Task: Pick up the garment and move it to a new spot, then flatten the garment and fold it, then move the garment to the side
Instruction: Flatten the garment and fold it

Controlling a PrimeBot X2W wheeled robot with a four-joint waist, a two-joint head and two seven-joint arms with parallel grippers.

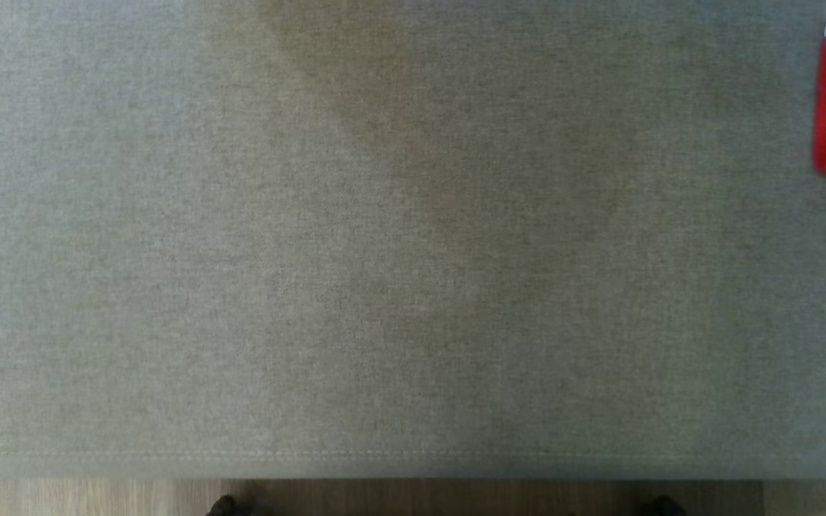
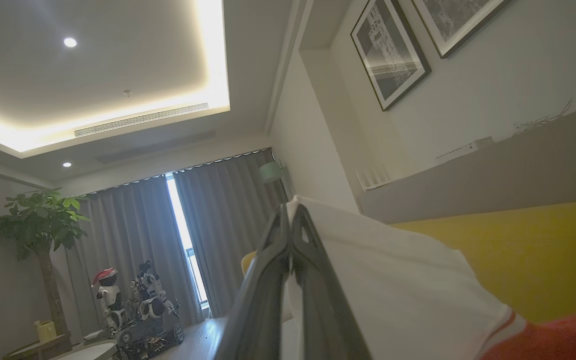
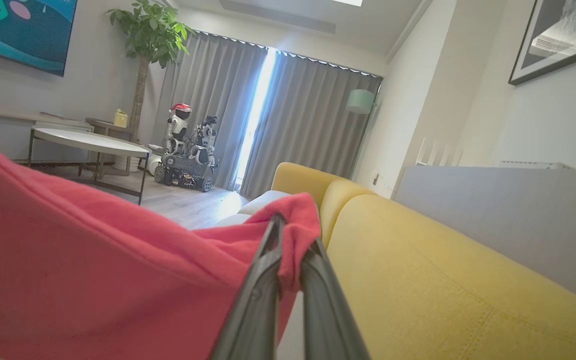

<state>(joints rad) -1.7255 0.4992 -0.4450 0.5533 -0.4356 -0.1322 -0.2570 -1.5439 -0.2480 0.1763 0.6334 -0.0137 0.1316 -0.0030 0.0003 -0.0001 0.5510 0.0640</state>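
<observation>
Here's the left gripper, its dark fingers pressed tight together and pinching the white band of the garment. White cloth peeks up past the tips and fans out toward four o'clock in the left wrist view, turning red down in the lower corner. Over to the right gripper, clamped as well: red fabric is bunched between its fingers and bulges over the tips at twelve o'clock. From there a broad red sheet slopes away toward eight and nine o'clock in the right wrist view. So both grippers have hold of the garment, one on white, one on red. From the head camera, just a red fold with its white stripe shows at two o'clock, over the far right edge of the grey cushion. A strip of wooden floor runs along six o'clock. Behind the right gripper, the yellow sofa back stretches off to four o'clock. Grey curtains hang at twelve, with a wheeled robot parked in front of them. A round table and a potted plant stand toward ten and eleven o'clock. Framed pictures hang on the wall at one o'clock in the left wrist view.
</observation>
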